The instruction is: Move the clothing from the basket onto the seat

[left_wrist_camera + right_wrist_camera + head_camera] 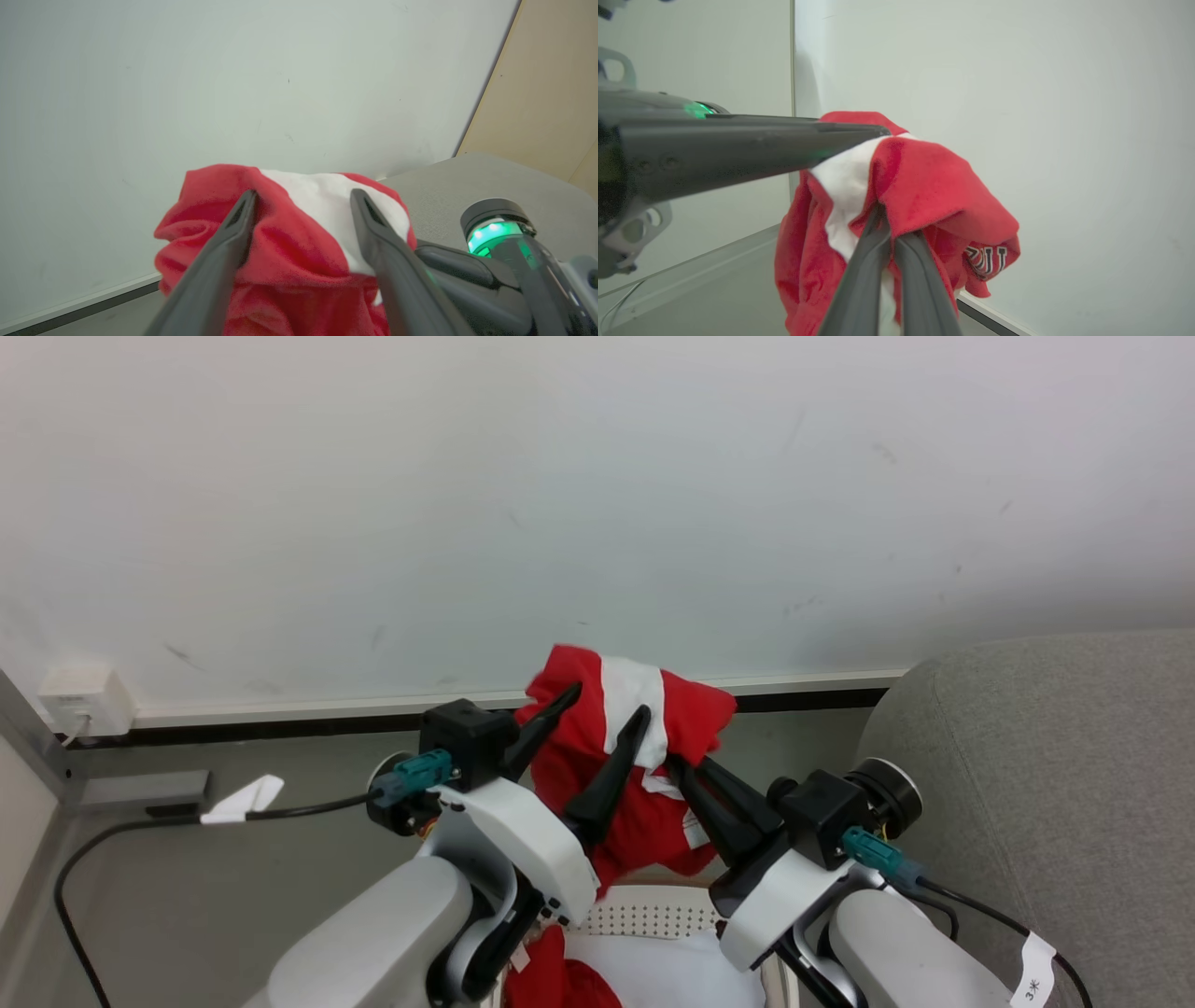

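A piece of the clothing (621,747), red with a white stripe, hangs bunched in the air above the basket (644,917). My right gripper (670,763) is shut on its lower fold, and in the right wrist view (883,211) the fingers pinch the red cloth beside black-and-white lettering. My left gripper (608,701) stands open, its two fingers spread against the garment (299,242) without pinching it. More red clothing (553,980) lies in the basket by a white pad (653,975). The grey seat (1046,756) rises at the right.
A white wall stands close ahead with a dark baseboard (280,726). A wall socket (84,698) sits low on the wall at the left, and a black cable (140,823) runs across the view of the grey floor. A beige panel (551,84) stands beyond the seat.
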Robot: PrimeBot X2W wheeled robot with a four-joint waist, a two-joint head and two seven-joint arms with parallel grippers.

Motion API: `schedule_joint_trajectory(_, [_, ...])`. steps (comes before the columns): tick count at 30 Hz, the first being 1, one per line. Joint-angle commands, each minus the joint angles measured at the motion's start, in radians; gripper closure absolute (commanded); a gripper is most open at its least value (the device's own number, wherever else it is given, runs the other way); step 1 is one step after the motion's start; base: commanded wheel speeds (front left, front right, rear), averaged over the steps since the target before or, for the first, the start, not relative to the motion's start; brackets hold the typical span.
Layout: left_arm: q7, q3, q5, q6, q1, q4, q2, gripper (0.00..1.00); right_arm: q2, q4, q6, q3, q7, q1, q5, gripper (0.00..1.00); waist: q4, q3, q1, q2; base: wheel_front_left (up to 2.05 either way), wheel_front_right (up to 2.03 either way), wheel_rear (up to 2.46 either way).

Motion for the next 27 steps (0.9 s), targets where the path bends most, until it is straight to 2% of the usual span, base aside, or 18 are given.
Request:
schedule_joint_trajectory(1, [-0.005, 0.001, -0.011, 0.006, 0.012, 0.003, -0.001, 0.0, 0.0, -0.003, -0.002, -0.012, 0.0, 0.013, -0.011, 1.0, -0.001, 0.001, -0.0001, 0.0, 0.0, 0.0, 0.0])
schedule_joint_trajectory(19, [0.002, -0.004, -0.022, 0.017, 0.027, 0.006, 0.019, 0.0, -0.015, -0.02, -0.002, -0.103, 0.0, 0.046, -0.043, 1.0, -0.019, 0.0, -0.0001, 0.0, 0.0, 0.0, 0.0])
schedule_joint_trajectory(27, [0.0, -0.007, -0.022, 0.018, 0.035, -0.004, 0.03, 0.0, -0.043, -0.048, -0.002, -0.147, 0.0, 0.061, -0.063, 1.0, -0.066, 0.013, -0.0001, 0.0, 0.0, 0.0, 0.0])
